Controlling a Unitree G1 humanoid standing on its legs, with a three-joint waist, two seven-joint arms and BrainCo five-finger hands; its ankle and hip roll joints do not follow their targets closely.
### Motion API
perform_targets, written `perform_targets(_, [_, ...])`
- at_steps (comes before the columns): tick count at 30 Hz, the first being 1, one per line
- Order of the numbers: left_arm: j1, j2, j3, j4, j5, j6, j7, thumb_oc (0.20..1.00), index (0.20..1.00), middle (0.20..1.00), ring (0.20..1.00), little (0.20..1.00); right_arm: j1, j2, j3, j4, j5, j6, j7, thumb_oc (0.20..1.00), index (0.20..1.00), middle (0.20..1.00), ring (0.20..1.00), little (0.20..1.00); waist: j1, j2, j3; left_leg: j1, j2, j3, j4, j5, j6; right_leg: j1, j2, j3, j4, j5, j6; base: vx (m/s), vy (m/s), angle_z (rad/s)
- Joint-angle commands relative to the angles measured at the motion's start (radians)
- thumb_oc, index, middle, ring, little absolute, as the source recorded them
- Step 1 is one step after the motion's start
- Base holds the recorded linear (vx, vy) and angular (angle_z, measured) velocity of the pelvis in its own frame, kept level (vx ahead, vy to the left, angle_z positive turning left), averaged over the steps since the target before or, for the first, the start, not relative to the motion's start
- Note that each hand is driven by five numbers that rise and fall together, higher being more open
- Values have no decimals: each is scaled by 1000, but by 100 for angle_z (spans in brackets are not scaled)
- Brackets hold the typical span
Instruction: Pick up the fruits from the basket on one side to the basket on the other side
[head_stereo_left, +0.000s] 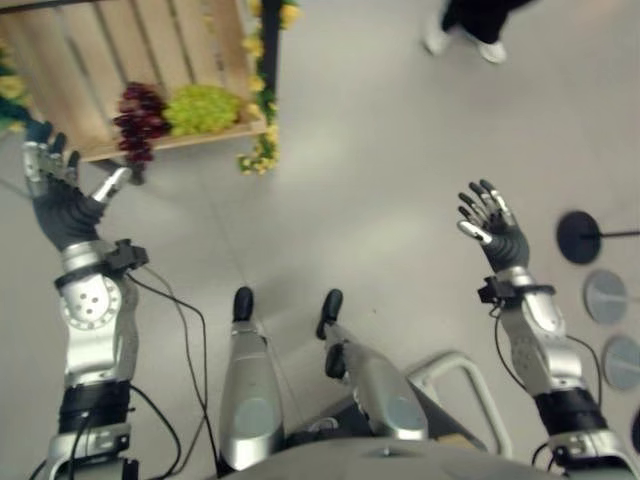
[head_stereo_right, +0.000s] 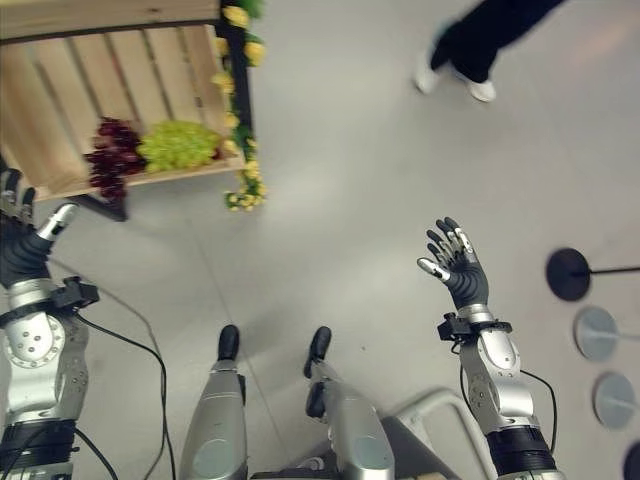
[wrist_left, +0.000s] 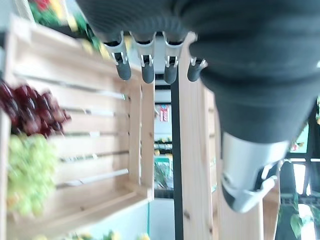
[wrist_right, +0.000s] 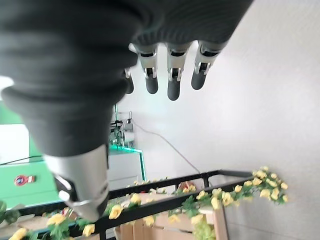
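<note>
A slatted wooden crate (head_stereo_left: 90, 60) stands at the upper left on a black frame. A dark purple grape bunch (head_stereo_left: 140, 118) and a green grape bunch (head_stereo_left: 203, 108) lie at its front lip; both also appear in the left wrist view as purple grapes (wrist_left: 27, 110) and green grapes (wrist_left: 27, 172). My left hand (head_stereo_left: 58, 195) is raised just left of the crate's front edge, fingers straight and empty. My right hand (head_stereo_left: 492, 228) is held up over the bare floor at the right, fingers spread, holding nothing.
Yellow artificial flowers (head_stereo_left: 262, 140) trail down the crate's black post. A person's legs and white shoes (head_stereo_left: 465, 35) stand at the top right. A black round stand base (head_stereo_left: 580, 236) and grey discs (head_stereo_left: 606, 296) lie on the floor at the right edge.
</note>
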Motion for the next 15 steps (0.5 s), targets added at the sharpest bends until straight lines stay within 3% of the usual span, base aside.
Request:
perform_targets(1, [6, 37, 6, -84, 73, -55, -62, 1000, 1000, 1000, 1000, 1000, 17, -20, -44, -26, -9, -61, -10, 1000, 1000, 1000, 1000, 1000, -8, 7, -136, 18, -75, 21, -25, -23, 36, 39, -87, -38, 28, -46, 117, 45, 23, 60])
perform_targets(15, [90, -21, -2, -134, 45, -46, -132, 1000, 1000, 1000, 1000, 1000, 6, 0, -64, 60, -18, -50, -21, 1000, 1000, 1000, 1000, 1000, -13, 33, -279, 127, -86, 27, -64, -33, 43, 139, -89, -32, 3, -61, 120, 39, 14, 5])
